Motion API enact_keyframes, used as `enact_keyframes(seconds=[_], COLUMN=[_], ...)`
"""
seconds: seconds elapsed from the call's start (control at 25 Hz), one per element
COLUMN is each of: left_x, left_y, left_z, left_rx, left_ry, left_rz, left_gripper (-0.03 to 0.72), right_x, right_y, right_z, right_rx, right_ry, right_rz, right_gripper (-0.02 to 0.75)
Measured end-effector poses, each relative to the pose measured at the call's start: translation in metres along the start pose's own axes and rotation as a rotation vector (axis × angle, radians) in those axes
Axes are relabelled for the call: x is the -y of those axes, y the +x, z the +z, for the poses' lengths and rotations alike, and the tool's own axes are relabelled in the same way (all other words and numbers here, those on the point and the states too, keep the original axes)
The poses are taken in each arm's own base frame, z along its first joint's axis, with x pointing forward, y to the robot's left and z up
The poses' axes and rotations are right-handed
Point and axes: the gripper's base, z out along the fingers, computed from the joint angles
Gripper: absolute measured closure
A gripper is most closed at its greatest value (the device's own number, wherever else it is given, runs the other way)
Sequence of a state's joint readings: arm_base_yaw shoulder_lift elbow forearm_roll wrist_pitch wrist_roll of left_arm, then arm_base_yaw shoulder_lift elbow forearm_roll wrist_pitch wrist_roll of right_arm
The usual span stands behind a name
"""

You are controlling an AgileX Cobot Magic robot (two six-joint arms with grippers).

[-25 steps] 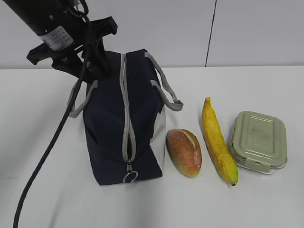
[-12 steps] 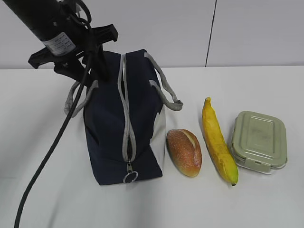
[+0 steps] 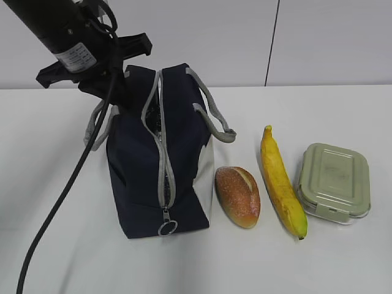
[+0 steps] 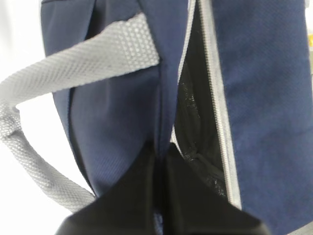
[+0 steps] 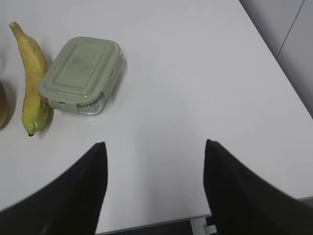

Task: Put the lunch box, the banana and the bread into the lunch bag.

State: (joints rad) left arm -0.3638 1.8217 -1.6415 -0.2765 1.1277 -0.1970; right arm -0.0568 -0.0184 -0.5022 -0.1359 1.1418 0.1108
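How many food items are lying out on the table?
2: the bread right beside the lunch bag, and the banana between bread and lunch box. Box contents unseen.

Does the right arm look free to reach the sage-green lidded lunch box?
Probably yes: the right tool hangs open over bare white table, and nothing covers the lunch box.

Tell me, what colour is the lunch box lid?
The lunch box lid is pale sage green, seen best in the right wrist view.

Left claw (image 4: 160, 161) tips buried in lunch bag (image 3: 138, 177) fabric; bag interior dark; bread (image 5: 2, 105) cut off at frame edge.
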Motion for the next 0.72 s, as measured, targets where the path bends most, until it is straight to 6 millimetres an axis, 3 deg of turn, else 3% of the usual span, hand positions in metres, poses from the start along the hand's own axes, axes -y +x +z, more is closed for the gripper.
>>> enact_keyframes(seconds=[0.72], left_x=[0.0003], left_y=[0.0000], left_z=[0.0000], left_rx=[0.000], left_ry=[0.003], left_rz=[0.001], left_gripper=[0.685], right_x=[0.0000], right_y=[0.0000], right_z=[0.0000], right_rx=[0.000], right_ry=[0.000], right_rz=[0.000], right_gripper=[0.262])
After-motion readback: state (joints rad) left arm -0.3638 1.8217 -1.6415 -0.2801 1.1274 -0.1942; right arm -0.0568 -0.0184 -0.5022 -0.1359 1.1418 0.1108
